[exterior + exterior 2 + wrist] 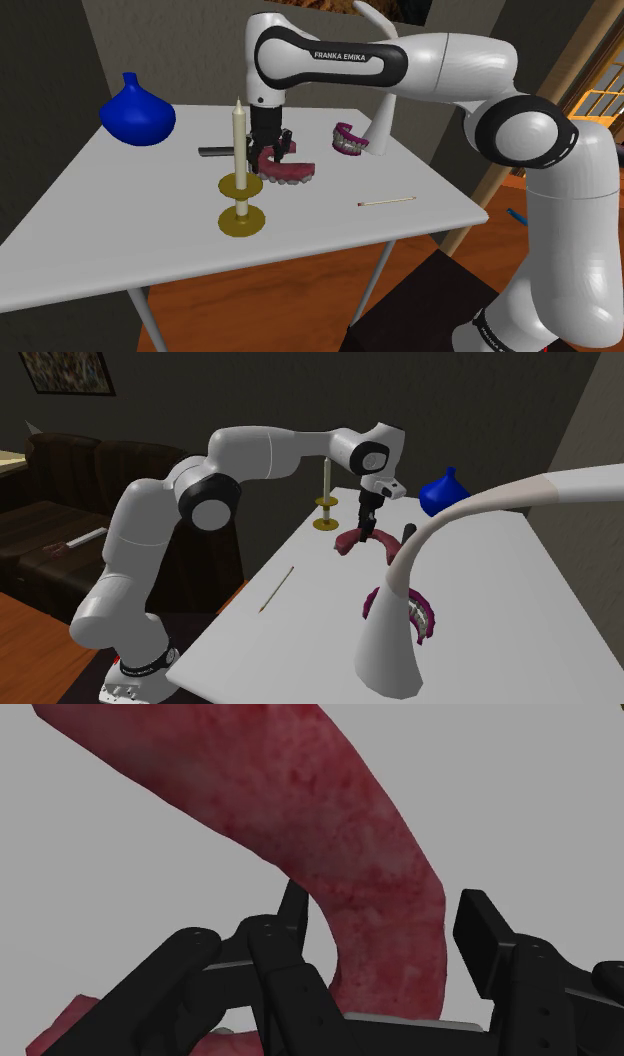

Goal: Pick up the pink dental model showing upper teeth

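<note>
- Dark grey walls (200, 392); framed picture (68, 370) high at the second exterior view's left.
- Dark brown sofa (60, 482) beneath it.
- Reddish wooden floor (250, 310) under the white table (120, 220).
- Warmly lit window (600, 100) at the shoulder view's right.

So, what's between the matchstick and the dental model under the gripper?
Nothing. In the shoulder view, only bare table lies between the matchstick and the dental model.

The mottled reddish-pink dental model (294, 172), a horseshoe arch, lies flat on the grey table (120, 230)
</note>
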`<state>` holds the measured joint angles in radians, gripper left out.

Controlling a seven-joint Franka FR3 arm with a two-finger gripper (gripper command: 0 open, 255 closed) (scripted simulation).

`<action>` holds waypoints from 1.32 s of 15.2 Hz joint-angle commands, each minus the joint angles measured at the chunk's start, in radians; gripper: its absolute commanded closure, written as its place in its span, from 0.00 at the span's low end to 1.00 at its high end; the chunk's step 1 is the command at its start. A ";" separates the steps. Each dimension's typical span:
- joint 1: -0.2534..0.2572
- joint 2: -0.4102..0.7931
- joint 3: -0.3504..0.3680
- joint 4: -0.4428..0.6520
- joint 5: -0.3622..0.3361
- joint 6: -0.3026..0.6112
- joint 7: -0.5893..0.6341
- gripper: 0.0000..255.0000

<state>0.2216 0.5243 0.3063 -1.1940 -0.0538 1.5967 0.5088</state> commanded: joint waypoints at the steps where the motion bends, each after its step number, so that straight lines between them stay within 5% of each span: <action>1: 0.000 -0.001 0.000 -0.003 0.000 0.003 0.000 1.00; 9: 0.000 -0.001 0.000 -0.004 0.000 0.004 0.000 1.00; 20: 0.028 0.049 0.000 0.228 -0.011 -0.177 0.009 1.00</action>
<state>0.2474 0.5737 0.3057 -0.9843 -0.0649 1.4374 0.5175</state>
